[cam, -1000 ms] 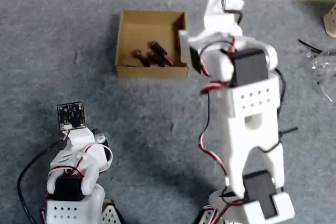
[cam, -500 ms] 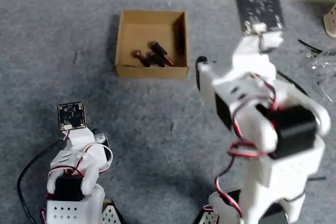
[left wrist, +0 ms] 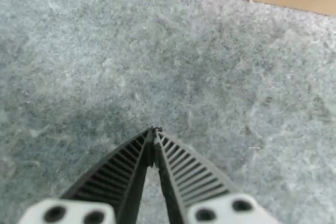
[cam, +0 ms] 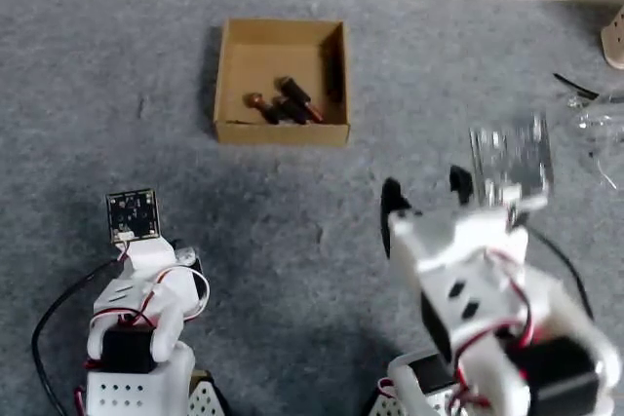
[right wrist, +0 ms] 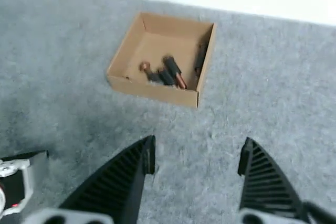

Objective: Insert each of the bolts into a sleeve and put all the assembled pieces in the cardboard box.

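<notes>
**Cardboard box loaded; both grippers empty**

- **Cardboard box** (cam: 278, 54): sits on the grey carpet (cam: 117, 65), top open.
- **Assembled pieces** (cam: 283, 102): a dark cluster with copper-coloured ends, inside the box, close to the wall nearest the arms.
- **Right gripper** (right wrist: 198, 150): well apart from the box on the arms' side. Its fingers are spread wide with nothing between them.
- **Left gripper** (left wrist: 155, 135): farther from the box, low over the carpet. Its fingers are pressed together and hold nothing.
- **Step, as judged:** boxing looks finished or nearly so.
- **Next move:** check for any bolt or sleeve left outside the box. If there is none, park the arms.
</notes>
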Action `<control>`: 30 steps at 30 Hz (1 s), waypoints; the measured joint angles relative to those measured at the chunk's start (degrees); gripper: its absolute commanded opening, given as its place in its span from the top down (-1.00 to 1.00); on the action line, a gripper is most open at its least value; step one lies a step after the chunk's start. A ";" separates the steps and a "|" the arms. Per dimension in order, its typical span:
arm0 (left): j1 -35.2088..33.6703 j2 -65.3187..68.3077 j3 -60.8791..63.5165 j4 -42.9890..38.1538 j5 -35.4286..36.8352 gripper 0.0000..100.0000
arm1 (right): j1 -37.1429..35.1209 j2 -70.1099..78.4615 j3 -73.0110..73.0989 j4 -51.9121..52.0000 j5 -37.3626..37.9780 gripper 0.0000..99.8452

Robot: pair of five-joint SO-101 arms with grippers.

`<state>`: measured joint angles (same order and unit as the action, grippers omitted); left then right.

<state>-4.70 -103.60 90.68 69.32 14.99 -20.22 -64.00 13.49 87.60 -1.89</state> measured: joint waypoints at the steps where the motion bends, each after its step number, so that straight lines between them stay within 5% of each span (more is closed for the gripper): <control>1: 0.00 0.00 0.00 0.00 0.00 0.99 | 0.00 -3.25 4.40 -2.29 0.00 0.52; 7: 0.00 0.00 0.00 0.00 0.00 0.99 | 0.09 -22.15 31.91 -14.68 1.05 0.52; 13: 0.00 0.00 0.00 0.00 0.00 0.99 | 0.00 -37.36 53.54 -23.65 13.19 0.52; 20: 0.00 0.00 0.18 0.00 0.00 0.99 | 3.96 -40.53 71.21 -27.87 15.12 0.52; 30: 0.26 0.00 5.01 -5.01 0.00 0.99 | 12.57 -40.53 82.11 -39.82 -1.93 0.52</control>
<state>-4.44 -103.60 95.69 64.31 14.99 -7.65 -104.53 95.60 47.78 -3.82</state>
